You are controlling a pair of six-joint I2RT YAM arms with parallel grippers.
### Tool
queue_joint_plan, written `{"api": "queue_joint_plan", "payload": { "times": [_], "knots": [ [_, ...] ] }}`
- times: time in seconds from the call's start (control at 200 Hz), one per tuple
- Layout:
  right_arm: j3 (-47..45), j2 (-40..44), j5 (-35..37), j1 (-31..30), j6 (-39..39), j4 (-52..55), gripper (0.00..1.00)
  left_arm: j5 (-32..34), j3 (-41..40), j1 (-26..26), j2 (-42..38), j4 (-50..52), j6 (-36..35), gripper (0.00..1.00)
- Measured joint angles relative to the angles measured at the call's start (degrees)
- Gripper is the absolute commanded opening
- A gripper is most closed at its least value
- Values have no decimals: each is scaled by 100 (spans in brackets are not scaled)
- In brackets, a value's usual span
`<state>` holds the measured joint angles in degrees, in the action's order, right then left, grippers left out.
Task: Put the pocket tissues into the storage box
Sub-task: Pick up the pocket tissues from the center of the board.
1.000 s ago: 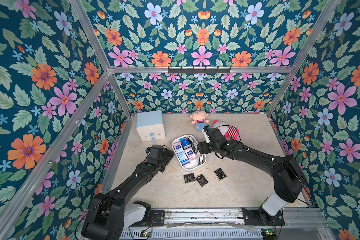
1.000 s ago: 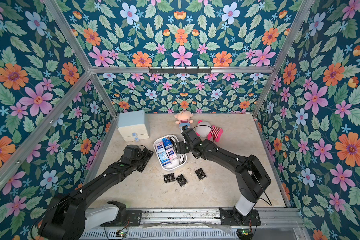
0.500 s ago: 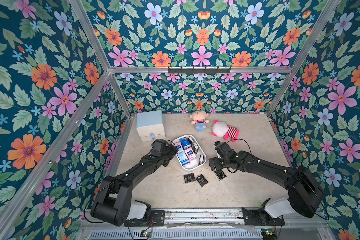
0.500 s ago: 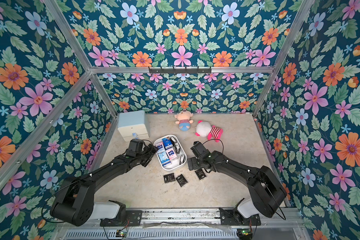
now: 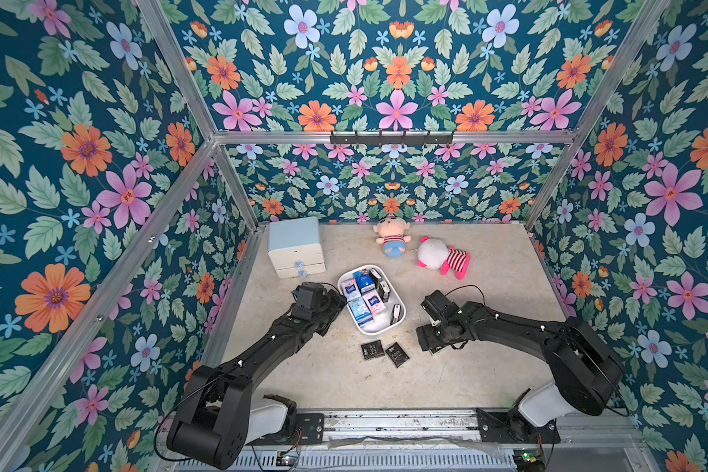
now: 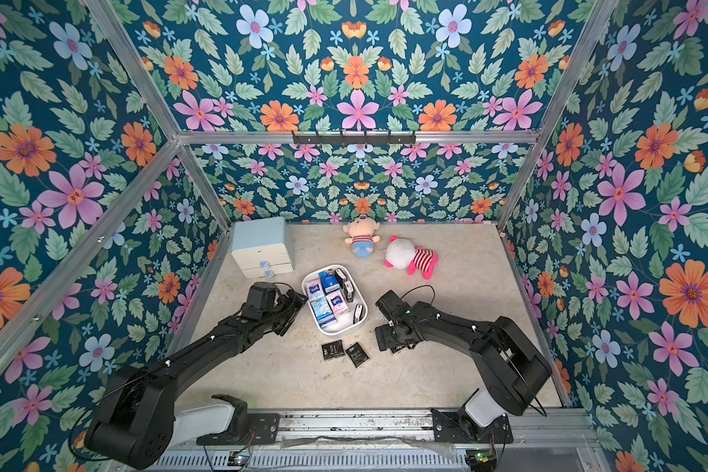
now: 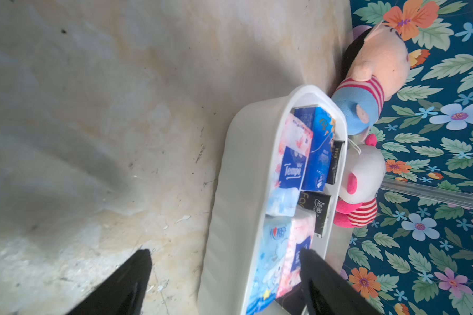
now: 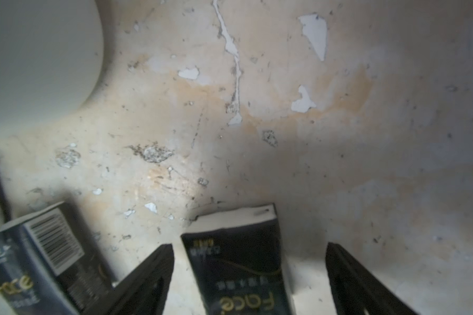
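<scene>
The storage box (image 5: 368, 329) (image 6: 336, 332) is a white tub in mid floor, seen in both top views, holding several blue, pink and black pocket tissues (image 5: 362, 308). Two black packets (image 5: 372, 350) (image 5: 397, 354) lie on the floor in front of it. My left gripper (image 5: 339, 303) (image 7: 224, 252) is open beside the box's left wall (image 7: 230, 191), both fingers outside. My right gripper (image 5: 427, 341) (image 8: 249, 245) is open, low over a third black packet (image 8: 235, 261) that lies between its fingers untouched. Another black packet (image 8: 38, 261) lies beside it.
A cream two-drawer cabinet (image 5: 295, 245) with a light blue top stands at the back left. Two plush dolls (image 5: 391, 239) (image 5: 442, 257) lie behind the box. Floral walls close in the floor on three sides; a metal rail (image 5: 385, 421) runs along the front.
My right arm has swung from the box's right rim toward the front and come down over the rightmost black packet. My left gripper has stayed beside the box's left wall.
</scene>
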<state>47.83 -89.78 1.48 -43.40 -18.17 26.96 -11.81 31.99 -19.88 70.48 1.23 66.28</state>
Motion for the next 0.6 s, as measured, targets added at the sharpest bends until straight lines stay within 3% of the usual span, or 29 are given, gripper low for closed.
{"api": "queue_joint_plan", "payload": {
  "times": [0.075, 0.2, 0.245, 0.6],
  "knots": [
    [7, -92, 42, -7, 0, 0, 80, 9, -61, 0, -96, 15, 63, 90],
    [52, -188, 216, -4, 7, 20, 54, 81, -186, 0, -291, 61, 83, 91],
    [66, -212, 284, 2, 4, 20, 49, 125, -229, 0, -352, 94, 94, 91],
    [603, 68, 518, -9, -83, 339, 45, 120, 122, 22, 120, 210, -24, 91]
  ]
}}
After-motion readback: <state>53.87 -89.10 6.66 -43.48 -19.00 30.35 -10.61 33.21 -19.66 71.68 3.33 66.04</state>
